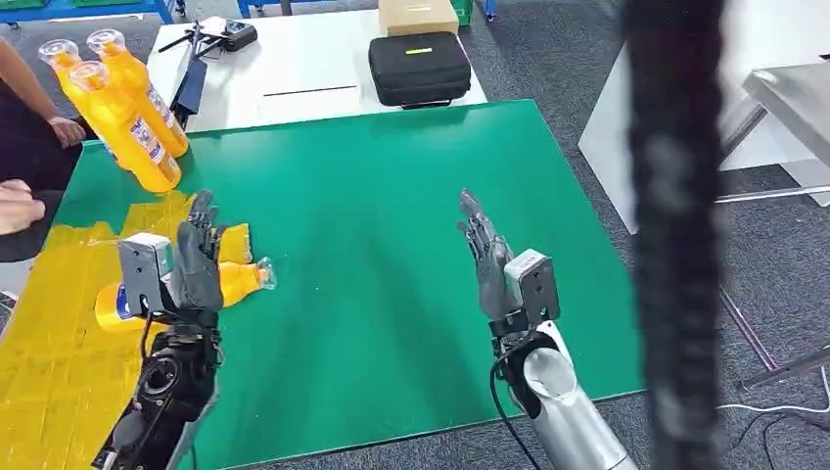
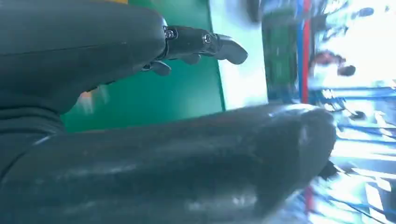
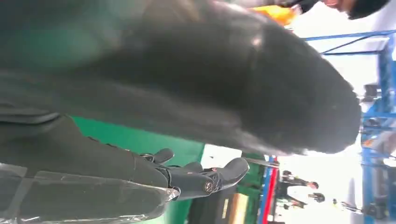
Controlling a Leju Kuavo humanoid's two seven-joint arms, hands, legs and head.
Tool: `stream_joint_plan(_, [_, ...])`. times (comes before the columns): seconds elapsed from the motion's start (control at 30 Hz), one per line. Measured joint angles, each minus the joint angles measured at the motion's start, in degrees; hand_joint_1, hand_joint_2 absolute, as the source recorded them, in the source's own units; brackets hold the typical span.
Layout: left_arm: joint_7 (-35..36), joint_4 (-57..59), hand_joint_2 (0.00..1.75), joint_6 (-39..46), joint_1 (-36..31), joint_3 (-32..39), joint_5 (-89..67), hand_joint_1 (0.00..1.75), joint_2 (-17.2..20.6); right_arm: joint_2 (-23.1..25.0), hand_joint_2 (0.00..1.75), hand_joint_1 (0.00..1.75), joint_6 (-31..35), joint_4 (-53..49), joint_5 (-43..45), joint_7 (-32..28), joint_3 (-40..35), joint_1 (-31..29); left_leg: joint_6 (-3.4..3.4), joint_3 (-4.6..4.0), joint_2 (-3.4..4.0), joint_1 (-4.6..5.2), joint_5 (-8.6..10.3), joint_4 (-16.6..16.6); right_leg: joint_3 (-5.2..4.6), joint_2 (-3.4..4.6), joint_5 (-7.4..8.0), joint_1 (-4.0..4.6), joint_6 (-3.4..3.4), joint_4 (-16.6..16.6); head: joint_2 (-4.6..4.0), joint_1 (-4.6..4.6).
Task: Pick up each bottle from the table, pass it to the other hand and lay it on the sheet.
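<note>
Green table (image 1: 391, 225) over grey carpet, yellow sheet (image 1: 49, 343) at its left; 1 bottle (image 1: 230, 282) lies at the sheet's edge, 3 bottles (image 1: 122, 108) stand behind; left hand (image 1: 196, 264) and right hand (image 1: 486, 252) hover released, fingers apart

The head view looks forward and down from high on the robot's body onto the flat green desk (image 1: 391, 196), both arms entering from below. The left wrist view sits close behind the dark left robot hand (image 2: 140, 140), turned on its side, its thick grey thumb taking up most of the picture. The right wrist view sits just as near behind the right robot hand (image 3: 187, 93), also turned and facing outward. All three views share the green desk surface; both wrist views also catch the bright blurred room beyond it
</note>
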State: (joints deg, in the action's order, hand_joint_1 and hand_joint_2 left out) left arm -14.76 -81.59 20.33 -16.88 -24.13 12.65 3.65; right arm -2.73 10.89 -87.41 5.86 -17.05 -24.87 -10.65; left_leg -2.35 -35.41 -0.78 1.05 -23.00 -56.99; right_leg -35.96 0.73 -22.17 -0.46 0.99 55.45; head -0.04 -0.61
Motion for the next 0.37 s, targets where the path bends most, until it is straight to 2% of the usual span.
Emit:
stream_joint_plan(0.23, [0.46,-2.91,0.0,-1.92,-0.09,-1.84,3.57,0.0,-4.24,0.72,0.0,0.0,3.91,-2.8,-4.94,1.2,0.44,-0.93,0.01,0.01,0.01,-0.04,0.01,0.0,-0.01,0.0,0.0,0.01,0.0,0.01,0.0,0.0])
stream_joint_plan(0.37, [0.37,-3.0,0.0,-2.91,-0.68,-2.43,4.42,0.0,-4.63,1.03,0.0,0.0,6.06,-4.11,-7.72,1.36,1.4,-0.85,0.01,0.0,0.07,-0.04,0.01,0.0,-0.04,0.01,0.0,0.01,0.0,0.01,0.0,-0.02])
